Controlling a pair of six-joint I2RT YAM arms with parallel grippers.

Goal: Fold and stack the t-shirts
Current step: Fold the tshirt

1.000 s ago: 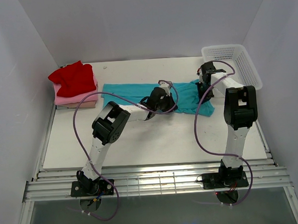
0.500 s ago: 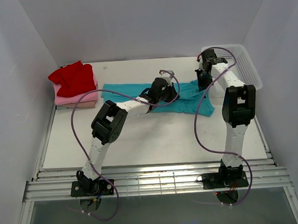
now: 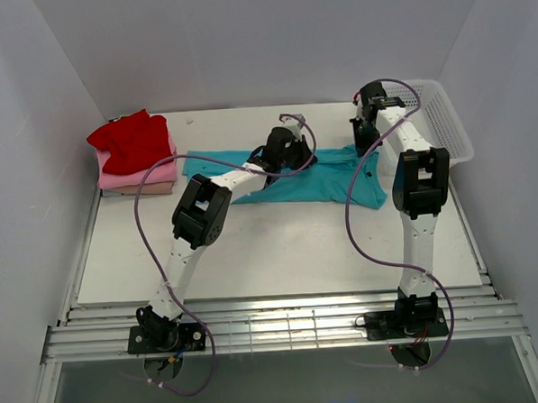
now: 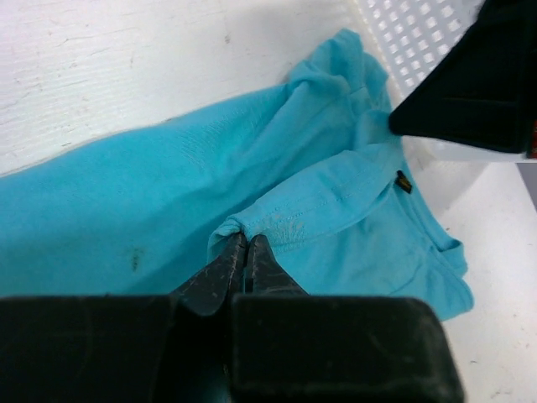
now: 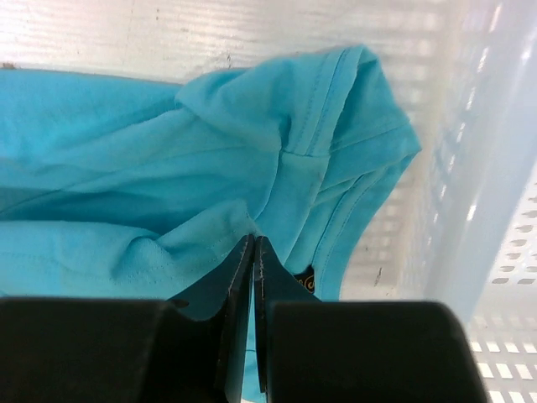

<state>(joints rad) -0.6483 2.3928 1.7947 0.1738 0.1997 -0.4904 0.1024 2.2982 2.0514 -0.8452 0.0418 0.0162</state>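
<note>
The teal shirt (image 3: 327, 182) lies spread crosswise on the far half of the table (image 3: 280, 246), bunched and rumpled at its right end. The left gripper (image 4: 246, 248) is pinched together on a small raised fold near the shirt's middle. The right gripper (image 5: 253, 245) is clamped on a pucker of cloth at the right end, near the stitched collar edge. A small dark label (image 4: 404, 179) shows on the shirt there, and a dark speck (image 4: 134, 260) marks the cloth nearer the left gripper.

A white mesh basket (image 3: 444, 97) stands at the far right corner. The shirt's right end lies just beside its near wall, and the right wrist view shows the cloth right up against the basket's mesh. In the left wrist view, the right arm's black wrist (image 4: 478, 75) hangs over that corner of the shirt and hides part of the basket.

At the far left corner, just beside the teal shirt's left end, sits a stack: a red shirt (image 3: 132, 141) loosely crumpled on top, a pink shirt (image 3: 155, 174) under it and a beige shirt (image 3: 144, 188) at the bottom. Purple cables (image 3: 139, 217) loop from both arms above the table.

The table is white and matte, with a tiny dark fleck (image 3: 190, 121) near the back. Plain pale walls (image 3: 242, 40) close it in on three sides, and metal rails (image 3: 276, 332) run along the near edge under the arm bases.
</note>
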